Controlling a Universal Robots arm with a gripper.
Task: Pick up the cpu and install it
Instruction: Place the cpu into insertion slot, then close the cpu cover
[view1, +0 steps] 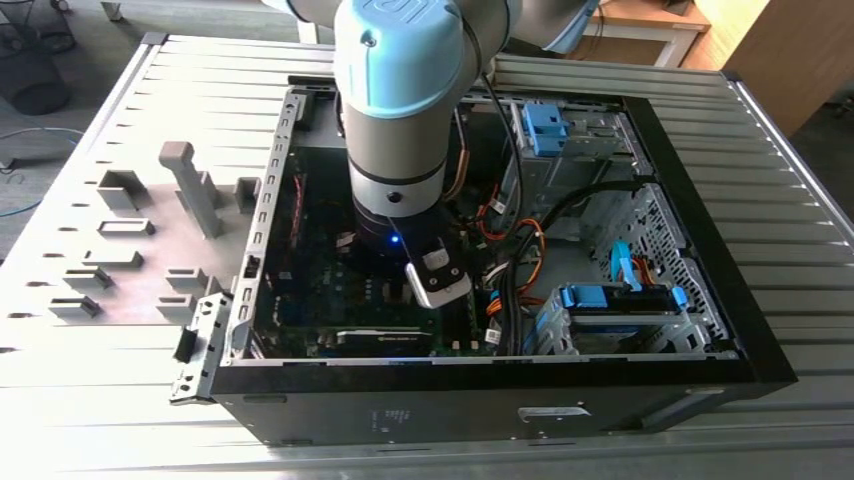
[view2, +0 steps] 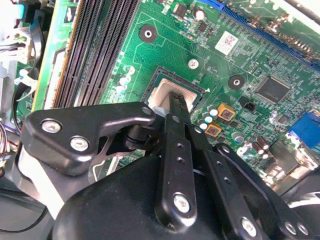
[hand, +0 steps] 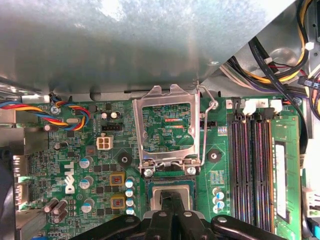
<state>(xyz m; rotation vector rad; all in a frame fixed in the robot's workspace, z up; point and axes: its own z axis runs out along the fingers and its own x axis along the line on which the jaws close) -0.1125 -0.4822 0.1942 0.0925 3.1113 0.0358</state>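
Claw (view2: 176, 98) tips on cpu (view2: 159, 95), in motherboard socket (view2: 161, 73), grip empty

Ribbed metal table (view1: 801, 200), grey floor (view1: 80, 60) (blue cable (view1: 30, 133) lying there), wooden furniture (view1: 774, 50) behind

White logo (hand: 71, 181) on the green motherboard (hand: 75, 145)
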